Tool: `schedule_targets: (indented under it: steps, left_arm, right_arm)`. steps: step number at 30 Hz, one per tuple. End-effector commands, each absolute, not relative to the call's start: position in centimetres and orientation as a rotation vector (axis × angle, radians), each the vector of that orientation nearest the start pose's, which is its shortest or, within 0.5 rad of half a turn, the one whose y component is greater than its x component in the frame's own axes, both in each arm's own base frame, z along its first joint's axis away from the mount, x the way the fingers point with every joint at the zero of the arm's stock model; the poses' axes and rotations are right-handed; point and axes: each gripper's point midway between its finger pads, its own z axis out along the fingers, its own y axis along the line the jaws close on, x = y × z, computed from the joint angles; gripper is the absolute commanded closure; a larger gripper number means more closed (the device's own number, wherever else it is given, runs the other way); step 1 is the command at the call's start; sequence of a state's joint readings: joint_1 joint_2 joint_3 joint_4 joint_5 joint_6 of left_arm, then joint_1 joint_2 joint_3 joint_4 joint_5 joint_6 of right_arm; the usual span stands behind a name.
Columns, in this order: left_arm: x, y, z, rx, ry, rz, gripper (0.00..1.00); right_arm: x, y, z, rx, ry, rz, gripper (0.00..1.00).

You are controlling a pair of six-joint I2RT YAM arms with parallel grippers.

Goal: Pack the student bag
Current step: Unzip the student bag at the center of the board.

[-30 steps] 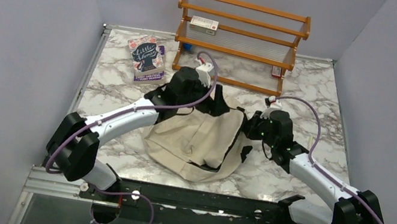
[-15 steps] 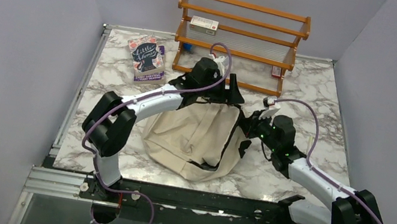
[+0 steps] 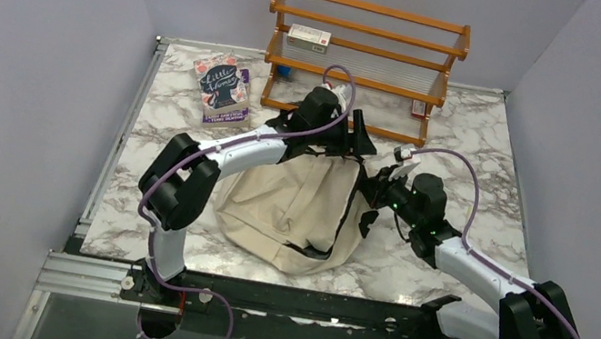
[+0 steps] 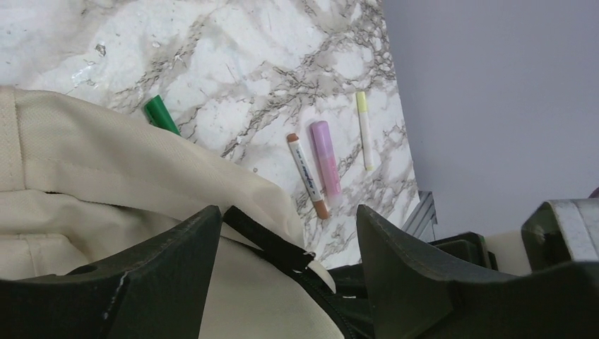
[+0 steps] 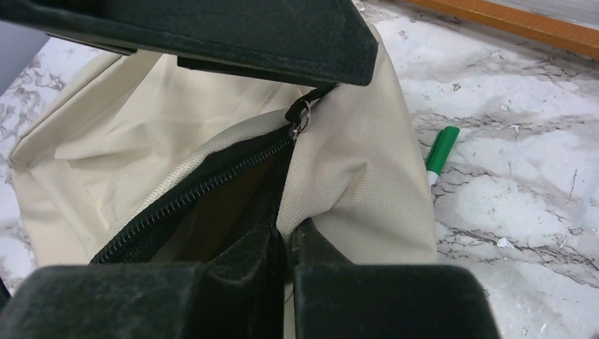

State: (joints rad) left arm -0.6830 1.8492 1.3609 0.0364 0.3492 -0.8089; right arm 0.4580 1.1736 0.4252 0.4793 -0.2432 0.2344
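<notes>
The student bag (image 3: pixel 295 210), cream canvas with black trim, lies in the middle of the marble table. My right gripper (image 3: pixel 373 196) is shut on the bag's cream edge (image 5: pixel 332 176) beside the open zipper (image 5: pixel 198 191), and holds the mouth up. Dark lining shows inside. My left gripper (image 3: pixel 355 142) hovers at the bag's far top edge. In the left wrist view it stands open (image 4: pixel 289 212), with a black strap (image 4: pixel 268 244) lying loose between its fingers. A green marker (image 4: pixel 161 114) sticks out from under the bag (image 4: pixel 106 169).
An orange-capped marker (image 4: pixel 307 176), a pink highlighter (image 4: pixel 327 162) and a yellow pen (image 4: pixel 364 131) lie together on the marble. A wooden rack (image 3: pixel 361 60) with a small box (image 3: pixel 309 36) stands at the back. A book (image 3: pixel 221 87) lies at the back left.
My left arm has stretched forward and right, from the bag's upper left to its far top edge. The right gripper has kept its hold and shifted slightly left.
</notes>
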Motion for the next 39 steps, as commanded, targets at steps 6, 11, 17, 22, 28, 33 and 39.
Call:
schedule_targets:
  steps: [6,11,17,22,28,33,39]
  left_arm:
    - [35.5,-41.4,16.6,0.171,2.270,-1.247,0.38]
    - [35.6,-41.7,16.6,0.195,2.270,-1.250,0.55]
    - [36.2,-41.7,17.6,0.216,2.241,-1.230,0.80]
    - [36.7,-41.2,18.0,0.211,2.240,-1.215,1.00]
    - [38.0,-40.1,18.8,0.202,2.210,-1.190,1.00]
    - [39.1,-38.6,18.3,0.221,2.215,-1.052,1.00]
    - [40.1,-36.4,15.9,0.235,2.266,-0.867,1.00]
  right_arm:
    - [30.8,21.7,16.5,-0.424,1.718,0.743,0.99]
    - [30.9,21.6,16.4,-0.421,1.724,0.741,0.99]
    - [31.1,21.1,16.2,-0.388,1.748,0.712,0.99]
    - [31.4,20.2,15.7,-0.343,1.780,0.666,0.99]
    - [31.4,19.3,15.1,-0.292,1.818,0.628,0.99]
    - [31.5,18.8,15.3,-0.259,1.820,0.609,0.99]
    - [31.2,18.7,15.9,-0.227,1.799,0.625,0.99]
